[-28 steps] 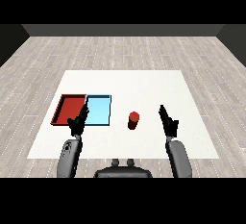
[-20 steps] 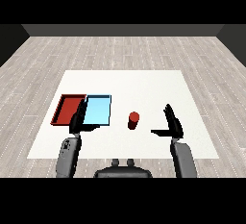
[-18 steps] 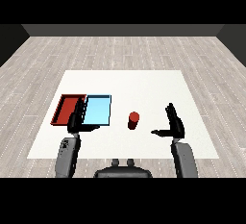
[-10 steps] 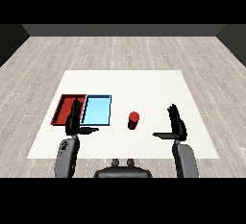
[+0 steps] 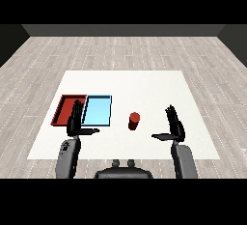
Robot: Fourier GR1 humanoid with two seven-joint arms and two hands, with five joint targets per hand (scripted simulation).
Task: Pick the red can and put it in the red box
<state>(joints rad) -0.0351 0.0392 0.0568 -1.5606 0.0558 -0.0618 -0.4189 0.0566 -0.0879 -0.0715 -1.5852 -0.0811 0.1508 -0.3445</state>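
The red can (image 5: 134,121) stands upright on the white table, to the right of the two trays. The red tray (image 5: 66,108) lies at the left, and the light blue tray (image 5: 98,110) touches its right side. My right hand (image 5: 174,127) is open, fingers straight up and thumb pointing left, well to the right of the can and apart from it. My left hand (image 5: 75,122) is open too, raised in front of the seam between the trays, covering part of their near edge.
The white table (image 5: 144,86) stretches wide behind and to the right of the can. Grey plank floor surrounds it.
My right hand has swung out to the right and turned its palm toward the can. The left hand shifted slightly left. The can and trays have not moved.
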